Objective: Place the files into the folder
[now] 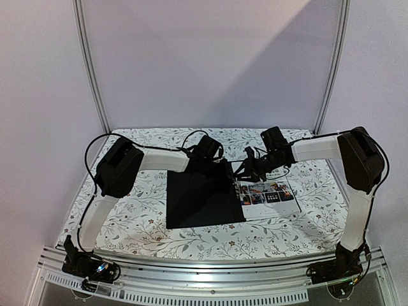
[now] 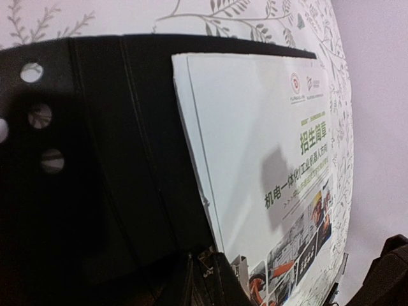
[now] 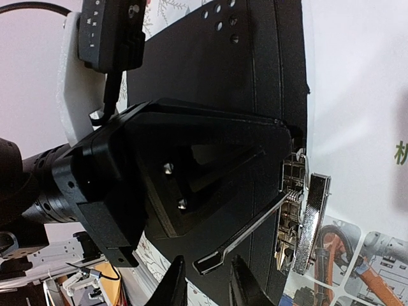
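The folder (image 1: 201, 201) lies open on the table, black inside up; it also shows in the left wrist view (image 2: 115, 159) and the right wrist view (image 3: 255, 64). The files (image 1: 271, 191), white sheets with a colourful brochure on top, lie on its right half (image 2: 255, 127). A metal clip (image 3: 299, 217) sits at the sheets' edge, its lever (image 3: 255, 233) raised. My right gripper (image 3: 209, 290) is open, with one finger on each side of the lever's tip (image 1: 250, 171). My left gripper (image 2: 213, 280) is slightly open, low over the black inside beside the clip (image 1: 213, 160).
A floral tablecloth (image 1: 134, 217) covers the table. An aluminium rail (image 1: 210, 264) runs along the near edge. Two slanted poles (image 1: 92, 70) and a plain backdrop stand behind. The left gripper's black body (image 3: 178, 172) fills the middle of the right wrist view.
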{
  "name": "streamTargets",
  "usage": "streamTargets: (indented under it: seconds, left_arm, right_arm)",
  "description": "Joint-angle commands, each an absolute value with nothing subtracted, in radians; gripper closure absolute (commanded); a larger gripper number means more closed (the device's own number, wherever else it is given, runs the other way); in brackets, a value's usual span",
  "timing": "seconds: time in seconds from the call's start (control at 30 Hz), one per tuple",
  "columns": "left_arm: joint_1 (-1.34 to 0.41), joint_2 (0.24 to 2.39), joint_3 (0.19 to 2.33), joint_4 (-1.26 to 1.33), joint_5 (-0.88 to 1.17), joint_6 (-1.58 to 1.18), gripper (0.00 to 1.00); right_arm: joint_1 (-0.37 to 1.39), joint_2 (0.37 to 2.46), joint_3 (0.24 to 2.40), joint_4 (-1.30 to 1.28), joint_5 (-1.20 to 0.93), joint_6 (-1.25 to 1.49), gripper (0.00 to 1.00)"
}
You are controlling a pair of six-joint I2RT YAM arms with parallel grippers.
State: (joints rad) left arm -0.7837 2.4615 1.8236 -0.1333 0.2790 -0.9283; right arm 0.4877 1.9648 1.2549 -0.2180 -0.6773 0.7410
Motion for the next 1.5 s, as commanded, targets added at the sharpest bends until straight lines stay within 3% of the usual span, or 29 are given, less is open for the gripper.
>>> streamTargets:
  seconds: [0.0, 0.93, 1.47]
  left_arm:
    - [-0.803, 2.483, 1.812, -0.190, 0.292, -0.919, 0.87]
    - [-0.802, 2.484, 1.798, -0.183, 0.295, -0.919, 0.88]
    - [-0.802, 2.491, 1.799, -0.182, 0.289, -0.920, 0.88]
  right_arm:
    - [0.483, 1.956, 1.233, -0.203, -0.695, 0.748, 0.79]
    - [0.483, 1.972, 1.165, -0.155, -0.711, 0.763, 0.89]
    - [0.491, 1.954, 1.132, -0.142, -0.735, 0.776, 0.87]
